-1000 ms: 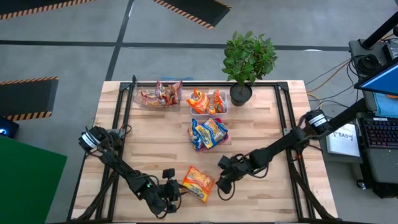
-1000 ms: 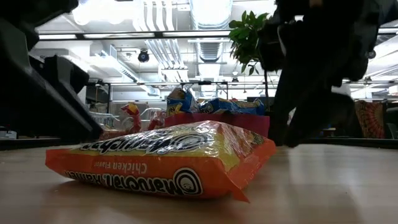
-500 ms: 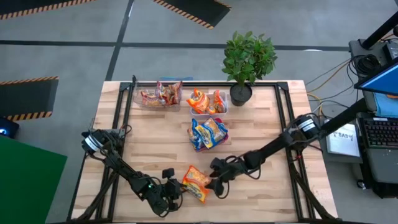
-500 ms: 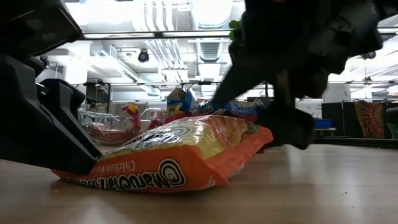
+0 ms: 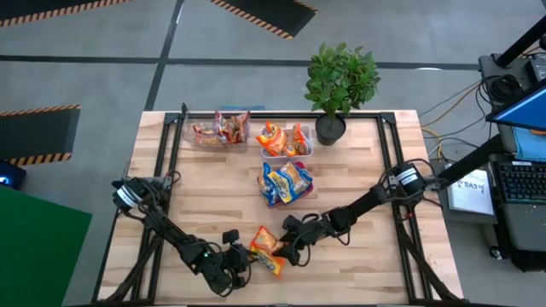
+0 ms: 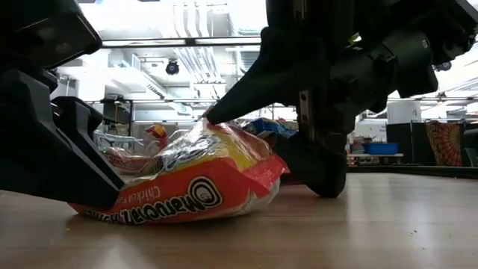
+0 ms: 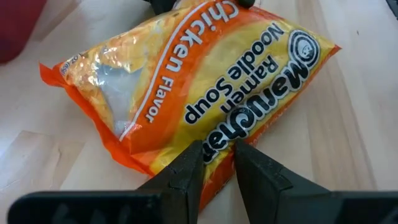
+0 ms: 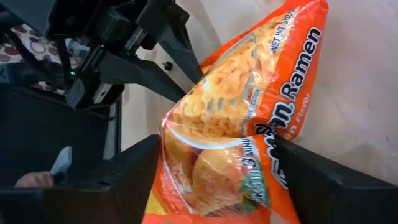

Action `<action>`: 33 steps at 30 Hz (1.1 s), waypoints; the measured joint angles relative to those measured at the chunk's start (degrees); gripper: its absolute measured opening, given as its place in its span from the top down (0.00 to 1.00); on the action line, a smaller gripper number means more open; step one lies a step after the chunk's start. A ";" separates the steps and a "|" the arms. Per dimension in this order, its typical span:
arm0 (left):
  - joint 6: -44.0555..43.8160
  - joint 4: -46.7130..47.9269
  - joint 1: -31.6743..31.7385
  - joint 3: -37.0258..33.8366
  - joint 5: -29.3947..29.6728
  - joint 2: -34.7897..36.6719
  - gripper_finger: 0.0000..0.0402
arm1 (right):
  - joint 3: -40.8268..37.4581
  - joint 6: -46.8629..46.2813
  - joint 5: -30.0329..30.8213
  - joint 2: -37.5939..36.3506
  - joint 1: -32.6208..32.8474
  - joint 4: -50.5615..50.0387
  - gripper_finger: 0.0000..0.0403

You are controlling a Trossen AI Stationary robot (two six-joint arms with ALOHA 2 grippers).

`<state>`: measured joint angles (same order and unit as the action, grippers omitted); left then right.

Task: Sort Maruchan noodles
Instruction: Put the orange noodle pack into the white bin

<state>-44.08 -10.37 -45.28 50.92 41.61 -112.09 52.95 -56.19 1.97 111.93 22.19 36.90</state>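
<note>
Right pincer [image 5: 286, 251] is closing on the orange noodle packet [image 5: 266, 250], tilting it up. Left pincer [image 5: 243, 258], nearly closed, pinches the opposite edge. Bins of packets and a plant behind.

Two dark robot arms reach low toward the near middle of the counter [image 5: 358, 170]. The left arm stretches from the left edge, its tool [image 5: 243, 260] low at the surface with both fingers nearly together. The right arm extends from the right edge, its tool [image 5: 286, 247] with fingers spread and pressed against the two sides of an orange noodle packet [image 5: 266, 250].
</note>
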 joint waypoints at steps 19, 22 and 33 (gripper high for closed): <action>0.48 3.59 -0.59 -0.09 1.60 3.15 0.81 | 0.02 3.90 -4.85 -2.11 -1.06 1.09 0.92; 1.18 8.27 -1.30 -0.11 1.94 6.82 0.81 | 0.02 5.25 -5.56 -3.96 -1.24 1.13 0.93; 13.69 23.05 -6.22 -0.11 11.68 27.06 0.81 | 0.02 11.42 -5.20 -15.04 -3.81 0.77 0.94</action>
<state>-30.39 12.68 -51.50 50.81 53.29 -85.04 52.97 -44.77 -3.23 96.89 18.38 37.66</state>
